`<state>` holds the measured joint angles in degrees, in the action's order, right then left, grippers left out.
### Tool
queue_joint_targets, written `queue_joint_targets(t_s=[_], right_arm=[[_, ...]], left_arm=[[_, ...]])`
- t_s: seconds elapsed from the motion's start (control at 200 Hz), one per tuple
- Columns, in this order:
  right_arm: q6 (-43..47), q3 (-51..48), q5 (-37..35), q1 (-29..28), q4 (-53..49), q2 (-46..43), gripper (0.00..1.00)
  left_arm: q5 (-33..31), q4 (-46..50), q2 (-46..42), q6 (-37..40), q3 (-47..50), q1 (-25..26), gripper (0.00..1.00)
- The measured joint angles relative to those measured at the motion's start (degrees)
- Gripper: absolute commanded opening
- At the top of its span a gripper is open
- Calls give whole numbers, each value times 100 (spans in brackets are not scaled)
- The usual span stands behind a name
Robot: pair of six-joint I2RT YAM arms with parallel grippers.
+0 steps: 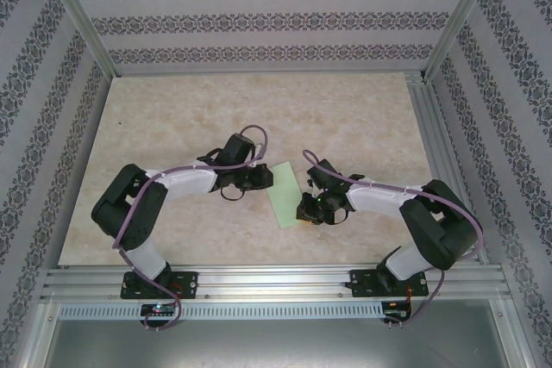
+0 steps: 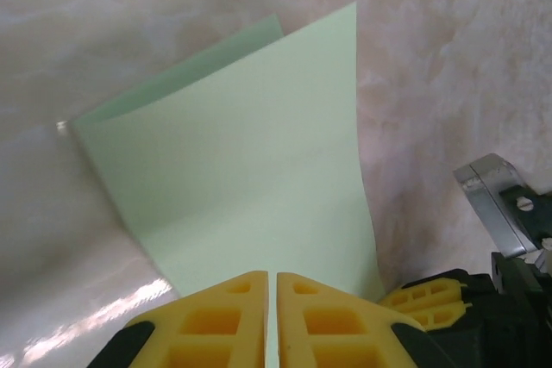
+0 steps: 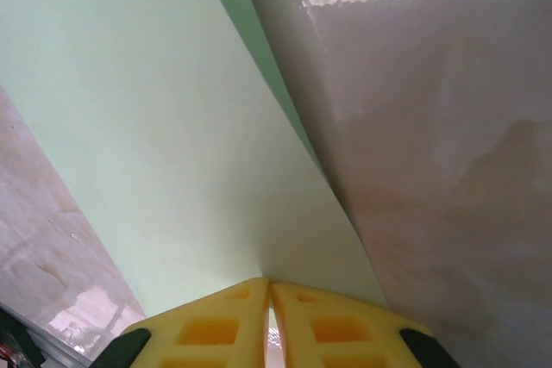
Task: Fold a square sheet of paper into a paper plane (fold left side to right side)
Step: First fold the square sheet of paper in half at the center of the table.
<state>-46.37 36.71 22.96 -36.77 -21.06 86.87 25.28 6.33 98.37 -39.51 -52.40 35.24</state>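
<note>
Midway across the surface (image 1: 172, 118), the right jaws pinch closed on your square sheet of paper (image 1: 285, 196), doubled over once; pointed folds likely remain.

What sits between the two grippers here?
The green paper, seen in the top view; the right gripper pinches an edge of it, and the left gripper is over it.

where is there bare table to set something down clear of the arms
The far half of the table, along the back wall, is bare. So is the near strip between the left base and right base, short of the square sheet of paper. The centre is crowded: the left tool is over the paper and the right tool pinches it.
</note>
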Motion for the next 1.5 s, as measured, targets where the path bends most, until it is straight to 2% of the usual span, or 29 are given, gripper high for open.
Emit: queue_joint_targets(t_s=[0.19, 0.485, 0.724, 1.294, 1.449, 1.504], right_arm=[[0, 7, -7, -24, -17, 4, 14], [2, 20, -37, -26, -26, 4, 14], [4, 50, -59, -35, -11, 39, 14], [68, 83, -87, -55, 20, 68, 14], [90, 74, -98, -74, 61, -11, 16], [109, 70, -160, -101, 37, -81, 21]], left_arm=[[-168, 35, 540, 33, -339, 13, 12], [-625, 72, 833, 219, -437, -4, 12], [-551, 63, 892, 337, -490, -103, 12], [-612, 431, 1150, 761, -984, -935, 14], [-833, 540, 1078, 833, -1029, -1126, 20], [-916, 601, 962, 841, -1010, -1185, 21]])
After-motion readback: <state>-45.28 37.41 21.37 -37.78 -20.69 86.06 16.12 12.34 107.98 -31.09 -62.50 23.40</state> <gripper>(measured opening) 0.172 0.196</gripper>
